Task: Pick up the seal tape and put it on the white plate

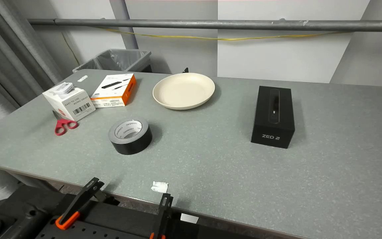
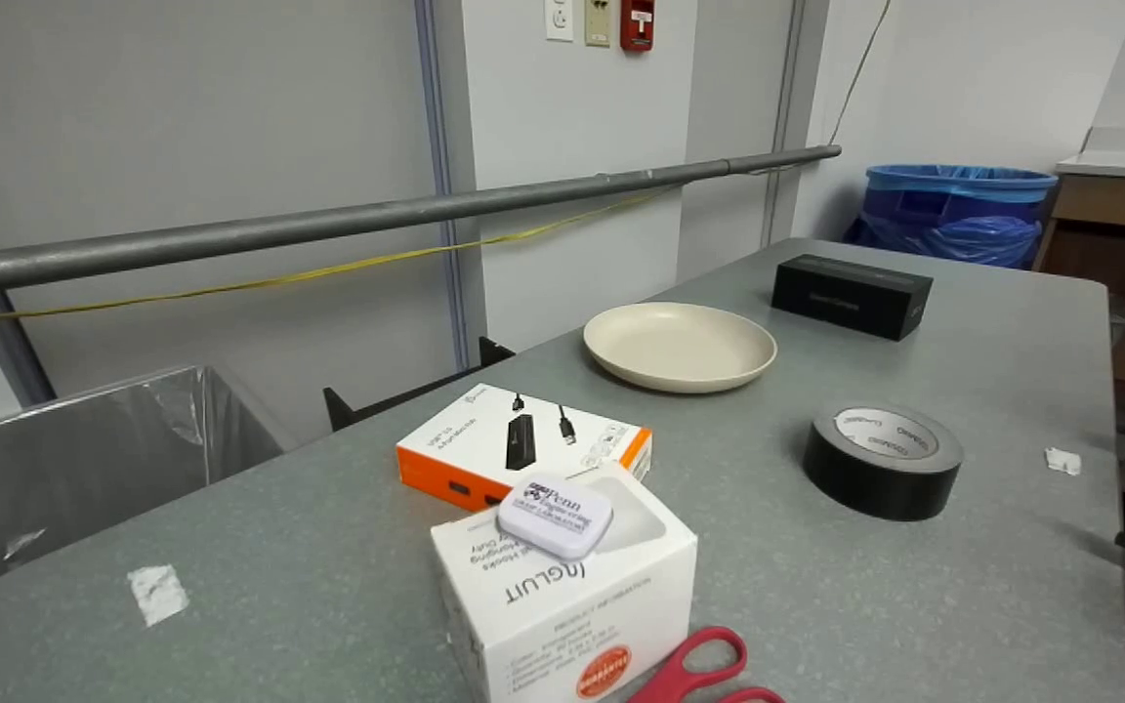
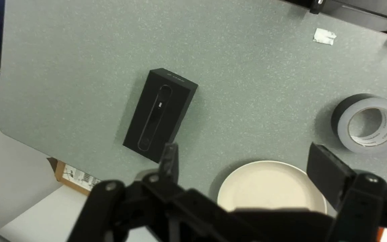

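Note:
The seal tape, a black roll with a grey top and a printed inner core, lies flat on the grey table in both exterior views [image 1: 131, 146] [image 2: 877, 480]. It also shows at the right edge of the wrist view [image 3: 343, 126]. The white plate [image 1: 184, 91] stands behind the tape, apart from it, and holds nothing; it also shows in an exterior view [image 2: 680, 347]. In the wrist view the plate [image 3: 270, 188] is partly hidden by the gripper body. My gripper [image 3: 242, 148] is open and empty, above the table, and is out of both exterior views.
A black rectangular box [image 1: 272, 116] stands right of the plate. A white-orange box [image 1: 113, 88], a white box [image 1: 70, 103] with a small tin [image 1: 64, 88] on it, and red scissors [image 1: 65, 125] lie left. A metal rail [image 1: 194, 24] runs behind the table.

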Robot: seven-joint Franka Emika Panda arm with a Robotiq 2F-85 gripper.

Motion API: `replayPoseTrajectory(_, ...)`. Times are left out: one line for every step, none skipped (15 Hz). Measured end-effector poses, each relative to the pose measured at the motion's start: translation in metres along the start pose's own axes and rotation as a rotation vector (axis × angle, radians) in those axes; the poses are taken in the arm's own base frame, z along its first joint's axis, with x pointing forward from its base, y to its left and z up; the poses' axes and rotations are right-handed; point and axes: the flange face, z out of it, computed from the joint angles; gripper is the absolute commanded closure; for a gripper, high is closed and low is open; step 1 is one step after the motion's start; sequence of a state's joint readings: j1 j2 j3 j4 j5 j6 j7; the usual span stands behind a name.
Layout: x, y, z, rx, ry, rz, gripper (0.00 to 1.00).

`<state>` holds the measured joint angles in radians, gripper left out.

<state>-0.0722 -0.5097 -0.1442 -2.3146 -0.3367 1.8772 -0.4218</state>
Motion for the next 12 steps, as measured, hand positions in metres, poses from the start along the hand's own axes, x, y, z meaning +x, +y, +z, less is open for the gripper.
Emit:
replayPoseTrajectory(0.009,-0.011,0.004,0.016,0.003,-0.032,0.00)
replayPoseTrajectory(0.019,-0.025,0.010,0.031,0.007,-0.068,0.00)
replayPoseTrajectory(0.030,-0.041,0.018,0.042,0.010,-0.108,0.00)
replayPoseTrajectory(0.040,-0.059,0.025,0.050,0.009,-0.148,0.00)
replayPoseTrajectory(0.051,-0.077,0.033,0.050,0.006,-0.191,0.00)
replayPoseTrajectory(0.059,-0.095,0.040,0.047,0.000,-0.233,0.00)
replayPoseTrajectory(0.066,-0.109,0.046,0.043,-0.006,-0.268,0.00)
replayPoseTrajectory(0.070,-0.117,0.050,0.042,-0.016,-0.279,0.00)
replayPoseTrajectory(0.070,-0.118,0.051,0.043,-0.019,-0.280,0.00)
replayPoseTrajectory(0.070,-0.116,0.051,0.044,-0.018,-0.275,0.00)
replayPoseTrajectory(0.069,-0.113,0.051,0.044,-0.016,-0.269,0.00)
replayPoseTrajectory(0.068,-0.112,0.050,0.044,-0.015,-0.267,0.00)
